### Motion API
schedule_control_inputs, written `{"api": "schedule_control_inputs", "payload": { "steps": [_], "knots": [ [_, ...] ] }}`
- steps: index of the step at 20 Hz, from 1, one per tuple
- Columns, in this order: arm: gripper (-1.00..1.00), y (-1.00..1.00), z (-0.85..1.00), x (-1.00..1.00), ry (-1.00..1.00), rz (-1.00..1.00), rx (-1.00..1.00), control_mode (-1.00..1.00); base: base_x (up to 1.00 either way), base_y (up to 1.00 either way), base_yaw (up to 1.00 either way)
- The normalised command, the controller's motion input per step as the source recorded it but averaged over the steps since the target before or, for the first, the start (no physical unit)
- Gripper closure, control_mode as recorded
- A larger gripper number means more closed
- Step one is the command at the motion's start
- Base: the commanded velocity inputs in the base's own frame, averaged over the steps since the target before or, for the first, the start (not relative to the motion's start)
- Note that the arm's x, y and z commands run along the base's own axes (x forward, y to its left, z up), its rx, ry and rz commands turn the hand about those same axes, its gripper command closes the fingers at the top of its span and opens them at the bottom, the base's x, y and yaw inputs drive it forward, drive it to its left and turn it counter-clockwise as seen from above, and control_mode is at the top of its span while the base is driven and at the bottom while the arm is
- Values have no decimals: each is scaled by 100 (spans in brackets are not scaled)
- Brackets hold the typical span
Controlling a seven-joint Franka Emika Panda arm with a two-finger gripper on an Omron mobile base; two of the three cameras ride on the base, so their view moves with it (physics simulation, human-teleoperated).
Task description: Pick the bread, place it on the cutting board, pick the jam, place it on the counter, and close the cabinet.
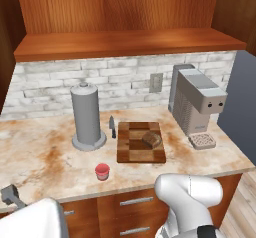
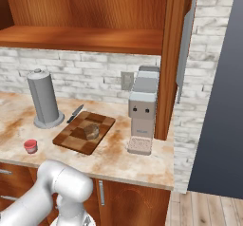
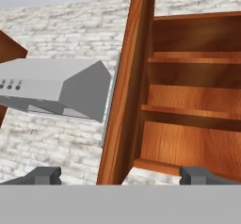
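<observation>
While the gripper (image 3: pixel 120 175) stands with its jaws spread wide and nothing between them, its two dark fingertips (image 3: pixel 44 175) sit far apart at the bottom of the hand view, framing the edge of the open cabinet (image 3: pixel 188 100) door, which runs as a tall wooden strip from top centre to bottom centre. To the right of that door edge the cabinet interior shows bare wooden shelves; to the left a grey range hood (image 3: pixel 56 86) hangs against white brick wall. In the left base view the bread (image 1: pixel 151 140) lies on the cutting board (image 1: pixel 135 152) at frame centre, toward the board's right side and well inside its edges. A knife (image 1: pixel 112 127) lies just beside the board's upper left corner. The jam (image 1: pixel 102 171) stands upright on the counter (image 1: pixel 45 157), below and left of the board, apart from it and near the counter's front edge. A grey cylindrical paper-towel holder (image 1: pixel 87 117) stands left of the board, and a grey coffee machine (image 1: pixel 197 102) stands right of it, near the counter's right end. Open counter surface extends across the left part of the frame. In the right base view the open cabinet door stands edge-on at upper right, its silver handle (image 2: pixel 182 54) facing right, above the coffee machine.
</observation>
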Motion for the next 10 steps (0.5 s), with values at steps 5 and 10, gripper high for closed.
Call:
{"api": "schedule_control_inputs", "payload": {
  "steps": [5, 10],
  "knots": [
    [-100, 12, 0, 29, -2, 0, 0, -100, 0, 0, 0],
    [-100, 13, -1, 31, -2, 0, 0, -100, 0, 0, 0]
  ]
}}
